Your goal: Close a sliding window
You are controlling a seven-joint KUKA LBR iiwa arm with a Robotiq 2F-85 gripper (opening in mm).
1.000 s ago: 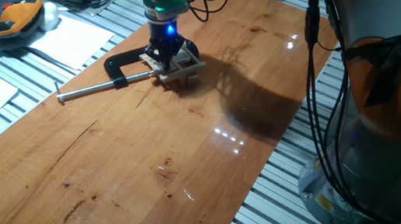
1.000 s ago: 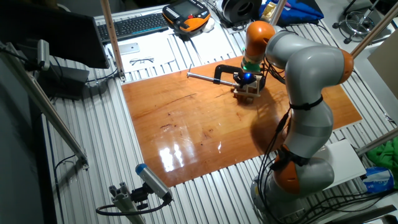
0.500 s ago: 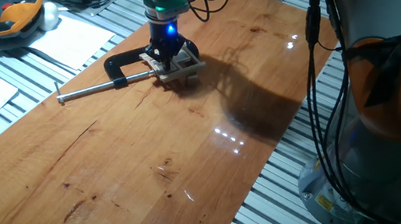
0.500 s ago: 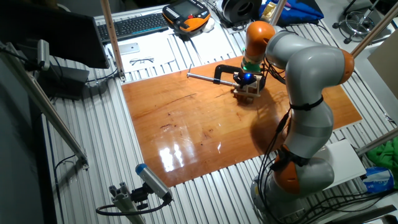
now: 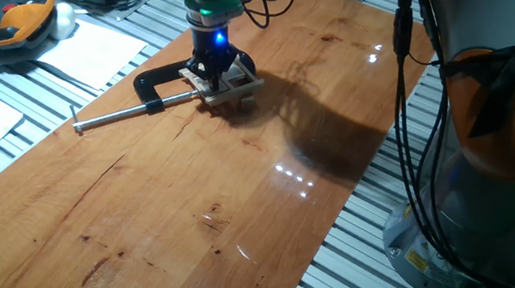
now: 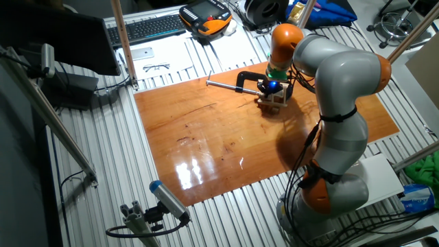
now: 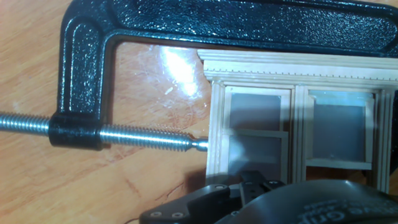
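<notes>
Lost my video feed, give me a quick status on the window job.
Gripper low over the window, fingers shut. Window lies flat on the table, held by the black clamp. Nothing else close by.

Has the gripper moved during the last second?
No. In both fixed views the gripper sits at the same spot over the sliding window, beside the black clamp.

You get bright light from overhead. Glare spots sit mid-frame on the wooden table [image 5: 235, 161] in one fixed view and low on it in the other; the arm's shadow falls right of centre. In the hand view, glare whitens the top centre, and the gripper [image 7: 261, 202] is blurred.
</notes>
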